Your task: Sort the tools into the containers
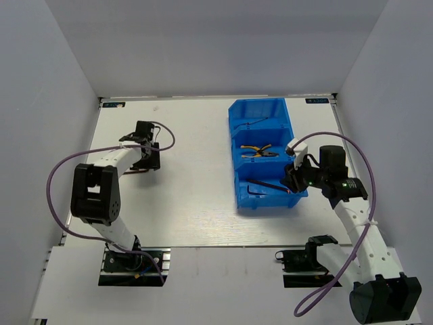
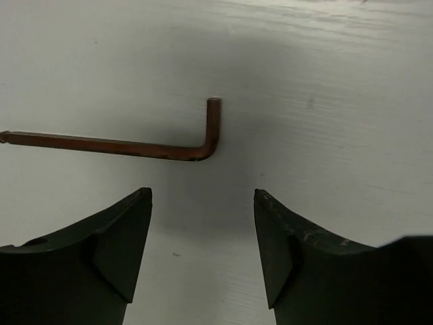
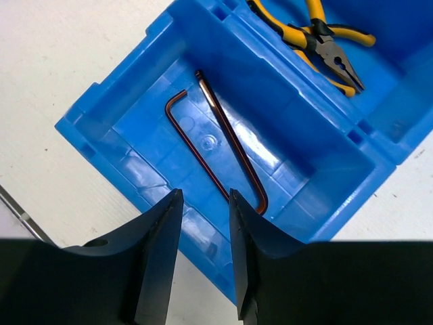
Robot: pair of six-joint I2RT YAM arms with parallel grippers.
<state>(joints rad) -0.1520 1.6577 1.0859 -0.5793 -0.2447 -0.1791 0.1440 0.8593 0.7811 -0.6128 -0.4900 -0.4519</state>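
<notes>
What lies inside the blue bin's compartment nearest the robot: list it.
Apparently two brownish L-shaped hex keys lie on the floor of the blue bin. The open right gripper covers one key's lower end and part of that floor.

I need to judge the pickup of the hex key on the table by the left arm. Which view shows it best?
The left wrist view: the hex key lies flat on the table, bend clear, ahead of the open left gripper. Top external shows at most a dark sliver beside that gripper; the right wrist view misses it.
</notes>
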